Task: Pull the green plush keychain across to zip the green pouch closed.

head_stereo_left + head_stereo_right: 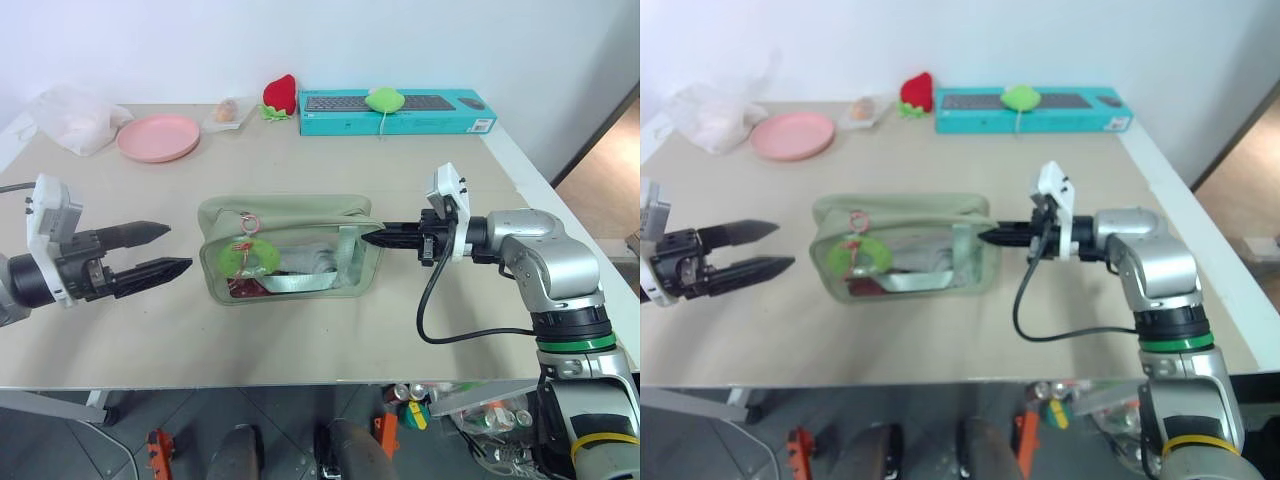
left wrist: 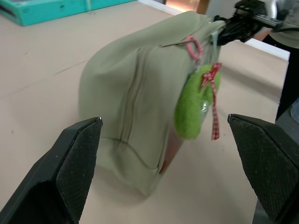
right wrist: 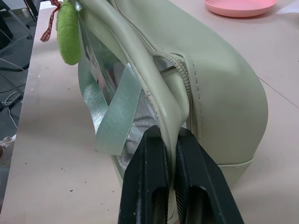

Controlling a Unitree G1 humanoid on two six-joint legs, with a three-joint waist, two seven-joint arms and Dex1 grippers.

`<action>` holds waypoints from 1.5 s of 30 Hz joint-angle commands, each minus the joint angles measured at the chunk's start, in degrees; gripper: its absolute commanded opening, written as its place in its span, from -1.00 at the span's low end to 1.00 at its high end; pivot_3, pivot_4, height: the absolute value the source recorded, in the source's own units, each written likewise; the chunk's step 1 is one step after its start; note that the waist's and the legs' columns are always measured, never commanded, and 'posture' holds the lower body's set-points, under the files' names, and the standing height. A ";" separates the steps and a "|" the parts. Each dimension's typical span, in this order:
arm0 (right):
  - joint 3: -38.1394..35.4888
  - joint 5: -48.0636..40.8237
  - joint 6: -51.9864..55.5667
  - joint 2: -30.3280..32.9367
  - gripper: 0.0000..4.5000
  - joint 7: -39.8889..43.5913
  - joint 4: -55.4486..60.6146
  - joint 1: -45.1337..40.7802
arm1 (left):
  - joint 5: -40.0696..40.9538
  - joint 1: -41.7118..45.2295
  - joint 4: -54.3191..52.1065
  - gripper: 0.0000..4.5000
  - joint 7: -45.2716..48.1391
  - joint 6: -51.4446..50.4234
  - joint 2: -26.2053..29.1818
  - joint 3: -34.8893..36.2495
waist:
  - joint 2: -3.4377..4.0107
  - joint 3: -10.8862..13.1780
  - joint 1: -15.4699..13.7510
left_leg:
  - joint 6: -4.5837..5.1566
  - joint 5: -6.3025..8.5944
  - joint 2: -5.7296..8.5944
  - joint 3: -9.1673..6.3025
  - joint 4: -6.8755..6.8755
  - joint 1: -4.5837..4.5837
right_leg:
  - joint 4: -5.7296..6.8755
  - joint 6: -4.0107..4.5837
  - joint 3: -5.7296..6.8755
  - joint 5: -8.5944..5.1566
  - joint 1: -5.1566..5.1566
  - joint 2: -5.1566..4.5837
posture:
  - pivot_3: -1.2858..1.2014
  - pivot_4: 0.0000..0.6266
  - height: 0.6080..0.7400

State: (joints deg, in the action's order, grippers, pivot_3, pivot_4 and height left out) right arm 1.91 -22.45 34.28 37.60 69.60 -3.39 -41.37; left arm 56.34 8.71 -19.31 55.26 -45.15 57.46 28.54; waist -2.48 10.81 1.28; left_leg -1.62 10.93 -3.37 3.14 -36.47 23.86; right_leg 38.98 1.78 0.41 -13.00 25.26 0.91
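The green pouch lies in the middle of the table, its clear window facing me. The green plush keychain hangs from a pink ring at the pouch's left end, over the window, with a red checked ribbon on it. My left gripper stands open just left of the pouch, pointing at that end and apart from it. The keychain is ahead of it, between the lines of its fingers. My right gripper is shut on the pouch's edge at the right end.
At the back of the table stand a pink plate, a crumpled plastic bag, a red strawberry plush and a teal keyboard box with a lime-green plush on it. The table's right edge runs behind my right arm.
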 commanded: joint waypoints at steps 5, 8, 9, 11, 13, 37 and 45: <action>0.58 -0.25 -0.94 -0.15 -0.98 -0.79 -0.02 -0.66 | 2.97 0.55 -6.03 0.99 0.98 -2.09 0.96 -0.78 | 0.00 0.00 0.07 | 0.00 0.00 0.00 0.02 0.05 0.00 | -0.01 0.02 -0.04 -0.01 0.02 0.05 | 0.03 -0.52 1.00; 0.79 -0.31 -1.05 -0.29 -0.98 -0.93 0.15 -0.42 | 4.32 -0.07 -6.33 0.99 0.49 -2.95 -0.13 -1.04 | 0.00 0.00 0.07 | 0.00 0.00 0.00 0.01 0.05 -0.02 | 0.00 0.02 -0.03 -0.01 0.02 0.09 | 0.03 -0.52 1.00; 0.83 -0.38 -1.04 -0.28 -0.98 -0.93 0.41 -0.19 | 4.36 -0.46 -6.39 0.99 0.58 -2.97 -0.25 -0.98 | 0.00 0.00 0.07 | 0.00 0.00 -0.02 0.01 0.05 -0.03 | 0.00 0.02 -0.03 -0.01 0.02 0.11 | 0.03 -0.52 1.00; 0.94 -0.35 -1.04 -0.32 -0.98 -1.11 0.57 -0.01 | 4.27 -1.23 -6.19 0.99 1.00 -3.13 -0.15 -0.97 | 0.00 0.00 0.06 | 0.00 0.00 -0.04 -0.02 0.05 -0.03 | 0.00 0.03 -0.01 -0.01 0.01 0.14 | 0.03 -0.52 1.00; 0.99 -0.40 -1.01 -0.30 -0.98 -1.20 0.65 0.10 | 3.97 -1.72 -5.85 0.99 1.26 -3.33 0.06 -1.24 | 0.00 0.00 0.07 | 0.00 0.00 -0.04 0.00 0.05 -0.05 | 0.00 0.03 -0.02 -0.01 0.01 0.14 | 0.03 -0.52 1.00; 0.17 -1.41 -0.74 0.08 -0.98 -3.25 2.32 1.68 | -3.73 5.59 0.54 0.99 -0.03 -1.61 -4.97 -11.67 | -0.01 -0.01 0.11 | 0.00 0.00 -0.01 0.00 0.04 -0.07 | 0.00 0.03 -0.05 -0.01 -0.03 0.15 | 0.03 -0.52 1.00; 0.25 -1.94 -0.49 0.09 -0.98 -3.96 3.10 2.21 | -4.92 9.95 0.40 0.99 -2.11 -2.30 -8.10 -15.88 | -0.01 -0.01 0.09 | 0.00 0.00 0.00 0.00 0.03 -0.09 | 0.00 0.01 -0.05 0.00 -0.07 0.15 | 0.03 -0.52 1.00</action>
State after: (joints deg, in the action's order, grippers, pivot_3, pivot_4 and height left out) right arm 2.03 -24.22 33.54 37.38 65.91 -1.80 -39.59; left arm 51.69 17.36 -18.20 53.85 -47.73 49.75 12.53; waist -2.49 10.80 1.37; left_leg -1.62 10.93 -3.37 3.14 -36.44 23.77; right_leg 38.99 1.78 0.35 -12.99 25.19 1.06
